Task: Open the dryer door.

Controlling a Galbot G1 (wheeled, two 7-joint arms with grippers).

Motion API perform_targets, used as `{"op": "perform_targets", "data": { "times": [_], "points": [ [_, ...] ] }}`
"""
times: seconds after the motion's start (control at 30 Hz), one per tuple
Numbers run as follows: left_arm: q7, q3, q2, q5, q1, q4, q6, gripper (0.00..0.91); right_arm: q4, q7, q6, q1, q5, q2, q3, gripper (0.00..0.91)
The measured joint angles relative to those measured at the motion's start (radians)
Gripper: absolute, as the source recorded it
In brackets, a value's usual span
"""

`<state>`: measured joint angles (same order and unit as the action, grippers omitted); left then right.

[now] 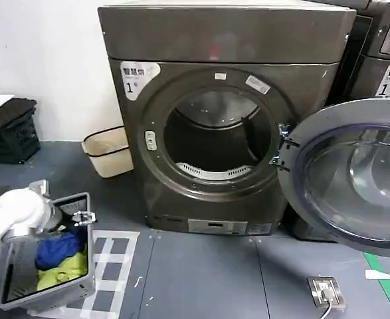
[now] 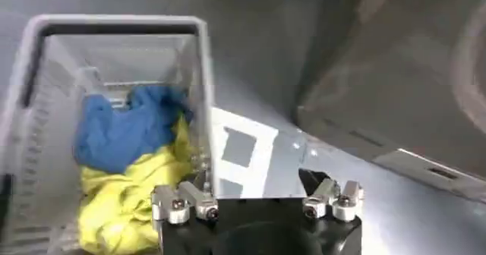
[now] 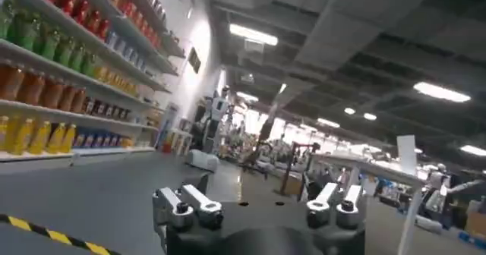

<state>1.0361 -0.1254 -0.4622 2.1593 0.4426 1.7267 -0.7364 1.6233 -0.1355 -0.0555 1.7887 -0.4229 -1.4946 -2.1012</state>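
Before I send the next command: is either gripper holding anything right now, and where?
Nothing is held. The left gripper hangs open above the laundry basket; the right gripper is open in air.

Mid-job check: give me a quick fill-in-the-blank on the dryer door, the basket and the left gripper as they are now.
1. The dryer door is swung ____.
2. The left gripper is above the basket with its fingers ____.
3. In the basket, a ____ cloth lies on the yellow cloth.

Missing words: open; open; blue
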Motion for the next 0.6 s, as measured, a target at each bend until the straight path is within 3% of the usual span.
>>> {"op": "perform_targets", "data": {
  "times": [0.27, 0.6],
  "points": [
    [0.080, 0.085, 0.014, 0.148, 0.082, -0.023, 0.000, 0.907, -0.001, 0.002, -0.007, -0.002, 0.000, -0.002, 0.010, 0.907],
    [0.099, 0.174, 0.048, 0.214, 0.135, -0.072, 0.000, 0.907, -0.025, 0.009, -0.026, -0.001, 0.000, -0.001, 0.011, 0.907]
  ]
}}
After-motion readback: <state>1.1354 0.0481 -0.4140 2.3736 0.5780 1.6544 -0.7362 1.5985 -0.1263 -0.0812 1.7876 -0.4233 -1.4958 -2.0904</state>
